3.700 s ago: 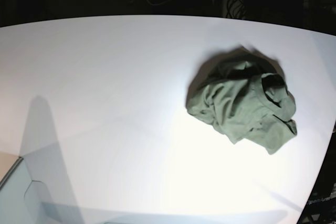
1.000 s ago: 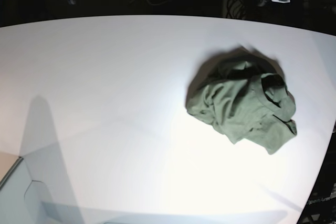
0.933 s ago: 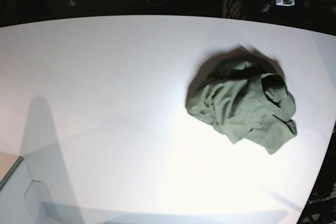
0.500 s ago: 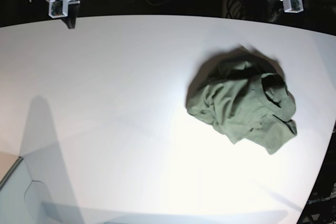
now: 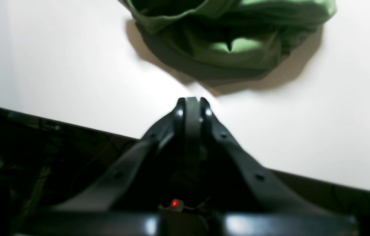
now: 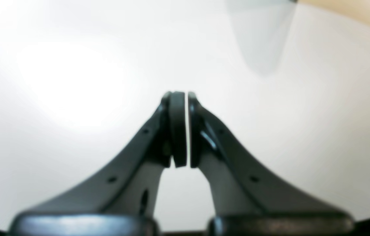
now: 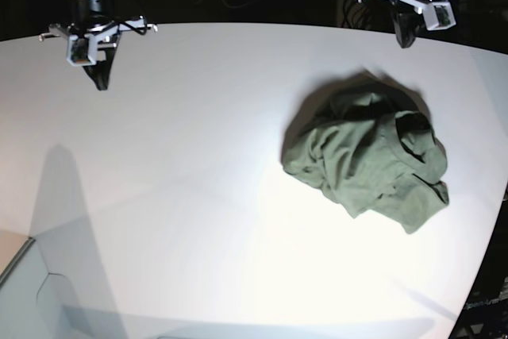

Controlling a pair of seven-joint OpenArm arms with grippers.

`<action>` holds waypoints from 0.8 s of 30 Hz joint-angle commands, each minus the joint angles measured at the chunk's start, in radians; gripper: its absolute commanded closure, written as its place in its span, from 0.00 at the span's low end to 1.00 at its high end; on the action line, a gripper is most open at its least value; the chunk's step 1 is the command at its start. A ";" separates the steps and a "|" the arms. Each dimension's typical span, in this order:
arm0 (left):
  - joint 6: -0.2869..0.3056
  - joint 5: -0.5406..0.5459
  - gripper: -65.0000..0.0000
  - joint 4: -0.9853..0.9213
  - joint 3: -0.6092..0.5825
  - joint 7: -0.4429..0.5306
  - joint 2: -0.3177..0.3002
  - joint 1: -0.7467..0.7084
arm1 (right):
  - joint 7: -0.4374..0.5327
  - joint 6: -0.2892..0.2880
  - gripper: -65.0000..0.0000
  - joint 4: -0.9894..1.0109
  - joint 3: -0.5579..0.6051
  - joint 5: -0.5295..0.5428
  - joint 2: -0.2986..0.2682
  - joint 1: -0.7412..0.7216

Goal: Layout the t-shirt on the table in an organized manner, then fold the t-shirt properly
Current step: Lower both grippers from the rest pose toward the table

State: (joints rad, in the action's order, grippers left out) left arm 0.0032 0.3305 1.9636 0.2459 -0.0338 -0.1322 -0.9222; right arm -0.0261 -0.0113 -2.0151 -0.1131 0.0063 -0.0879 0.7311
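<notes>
- A white table (image 7: 198,196) is filling most of the base view, with dark clutter lying behind its far edge.
- One green t-shirt (image 7: 367,160) is lying crumpled in a heap on the table; its sleeves and neck are hard to make out.
- Two grippers are hanging above the far edge: the left gripper (image 7: 405,40) is sitting near the shirt, pressed closed and holding nothing.
- The right gripper (image 7: 98,81) is hanging well apart from the shirt, closed and empty.
</notes>
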 commanded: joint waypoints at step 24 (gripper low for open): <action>0.019 0.025 0.78 0.015 0.485 -0.344 -0.030 0.417 | 0.018 0.001 1.00 -0.016 -0.004 -0.001 0.141 -0.063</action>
State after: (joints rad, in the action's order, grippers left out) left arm 0.0086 0.3466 1.9594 0.7315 -0.3996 -0.1562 -0.5037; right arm -0.0372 -0.0113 -2.0136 -0.1154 0.0063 0.0528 0.6605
